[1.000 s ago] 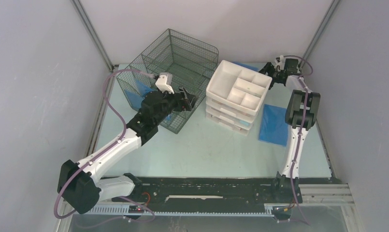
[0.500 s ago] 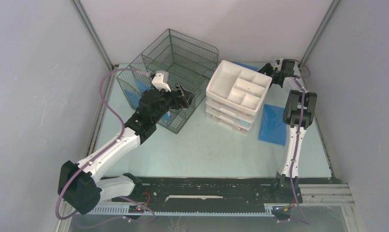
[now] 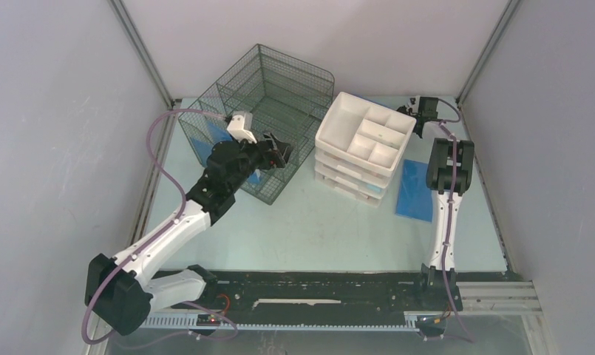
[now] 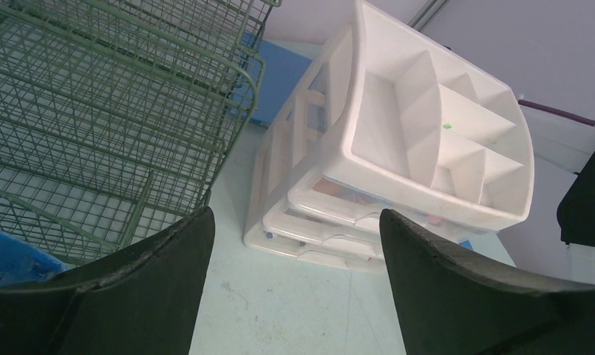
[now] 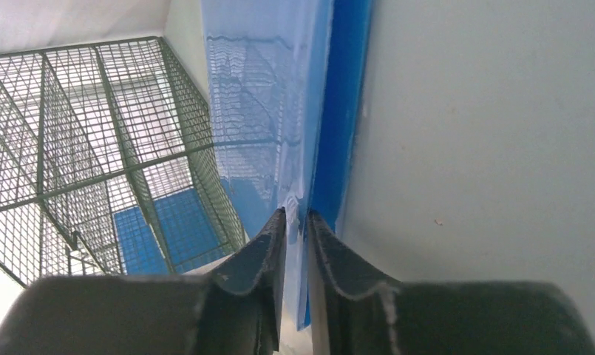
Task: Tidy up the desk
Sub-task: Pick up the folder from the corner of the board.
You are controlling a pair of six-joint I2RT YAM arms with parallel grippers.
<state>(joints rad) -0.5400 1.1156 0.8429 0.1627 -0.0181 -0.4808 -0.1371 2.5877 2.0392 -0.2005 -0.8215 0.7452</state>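
Observation:
The desk (image 3: 309,222) is a pale mint-green top. At its back right corner my right gripper (image 3: 421,111) reaches behind the white drawer unit (image 3: 364,140). In the right wrist view my right gripper (image 5: 297,216) has its jaws nearly together, pinching the edge of a blue folder (image 5: 279,111) that stands on edge. My left gripper (image 3: 281,151) hovers at the front of the wire-mesh organizer (image 3: 272,96). The left wrist view shows my left gripper (image 4: 294,222) wide open, with only bare desk (image 4: 294,310) between its fingers (image 4: 139,288).
A second blue folder (image 3: 417,191) lies flat on the desk right of the drawer unit (image 4: 427,148). Another blue sheet (image 3: 207,137) lies inside the mesh organizer (image 4: 109,111). Grey walls close in the back and sides; a black rail (image 3: 316,288) runs along the front.
My right gripper has moved left into the back corner and closed its jaws onto the blue folder's edge. My left arm has drawn back slightly to the left, still open.

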